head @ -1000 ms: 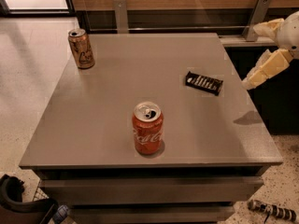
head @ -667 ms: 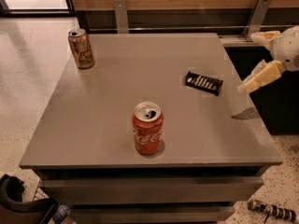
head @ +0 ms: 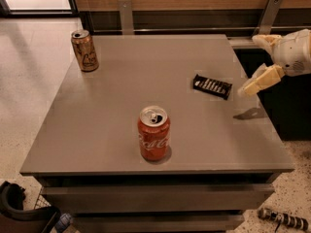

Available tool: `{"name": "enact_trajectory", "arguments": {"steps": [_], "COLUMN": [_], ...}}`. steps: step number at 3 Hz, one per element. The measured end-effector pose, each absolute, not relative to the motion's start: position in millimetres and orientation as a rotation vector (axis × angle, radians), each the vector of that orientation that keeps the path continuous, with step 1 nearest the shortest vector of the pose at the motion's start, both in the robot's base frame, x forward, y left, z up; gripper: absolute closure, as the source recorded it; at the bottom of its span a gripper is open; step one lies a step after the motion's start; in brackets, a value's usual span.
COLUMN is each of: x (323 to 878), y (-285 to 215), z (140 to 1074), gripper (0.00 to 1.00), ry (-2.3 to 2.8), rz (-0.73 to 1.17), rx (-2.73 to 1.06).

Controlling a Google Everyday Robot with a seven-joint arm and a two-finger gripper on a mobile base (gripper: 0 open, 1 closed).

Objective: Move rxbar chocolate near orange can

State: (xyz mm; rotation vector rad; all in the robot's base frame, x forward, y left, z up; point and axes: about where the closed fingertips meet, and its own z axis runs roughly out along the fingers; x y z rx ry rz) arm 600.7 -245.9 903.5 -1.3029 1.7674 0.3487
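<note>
Though cropped, end effector [head: 251,65] near rxbar chocolate [head: 212,86]

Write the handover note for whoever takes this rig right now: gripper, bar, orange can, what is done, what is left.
The gripper: open, empty, hovering at the right edge of the grey table.
Thin, flat, black wrapped rxbar chocolate with white lettering: lying on the table's right side, just left of the gripper, not touched.
Coppery orange-brown drink can: upright at the far left corner.
Red Coca-Cola can: upright near the front middle, not part of the job.
Done: nothing; the bar is not yet grasped.
Left: grasp the bar, carry it across, set it beside the orange-brown can.
</note>
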Motion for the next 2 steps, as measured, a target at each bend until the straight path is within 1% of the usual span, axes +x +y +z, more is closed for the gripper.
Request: {"name": "enact_trajectory", "arguments": {"steps": [2], "x": [620.6], "y": [-217.1], "z": [874.4], "gripper": [0.0], "ry": [1.743], "rz": [0.488], "rx": [-1.264]}}
